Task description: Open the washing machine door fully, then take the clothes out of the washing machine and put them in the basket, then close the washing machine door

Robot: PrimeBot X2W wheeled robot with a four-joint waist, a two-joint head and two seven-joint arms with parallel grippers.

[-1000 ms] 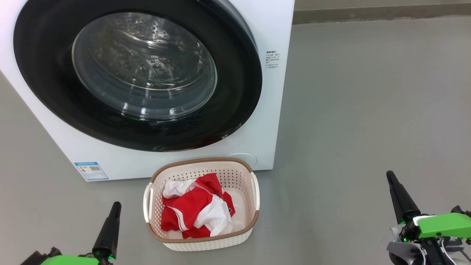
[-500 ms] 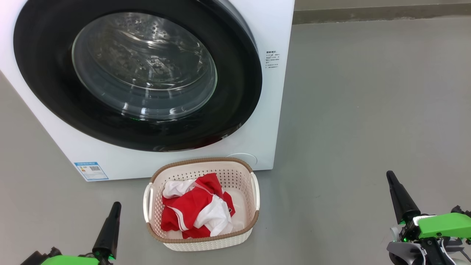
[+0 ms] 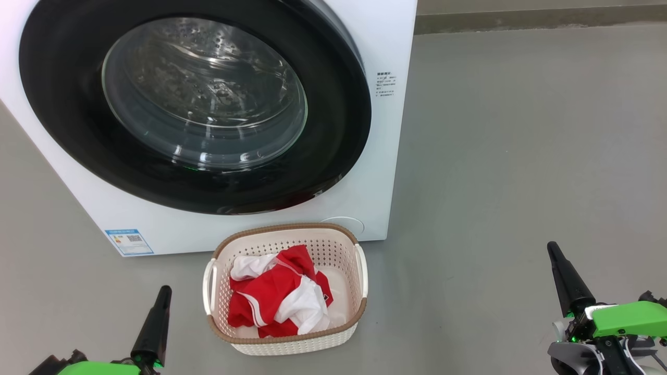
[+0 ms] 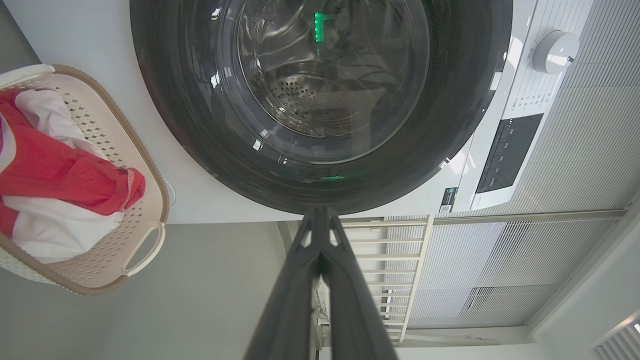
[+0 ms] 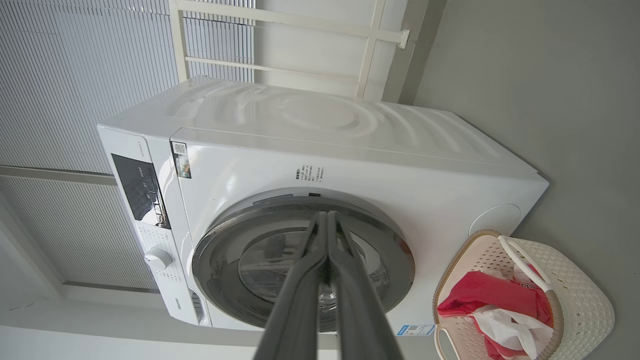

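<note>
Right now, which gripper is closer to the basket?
The left gripper, at the head view's lower left, just beside the basket. The right gripper sits much farther off, across a wide stretch of floor.

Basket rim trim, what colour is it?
Brown, a band running round the top of the cream-white perforated basket. The head view shows it best.

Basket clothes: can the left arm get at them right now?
Probably yes. The left gripper sits shut beside the basket, with open floor between, and the clothes lie uncovered in its open top.
</note>
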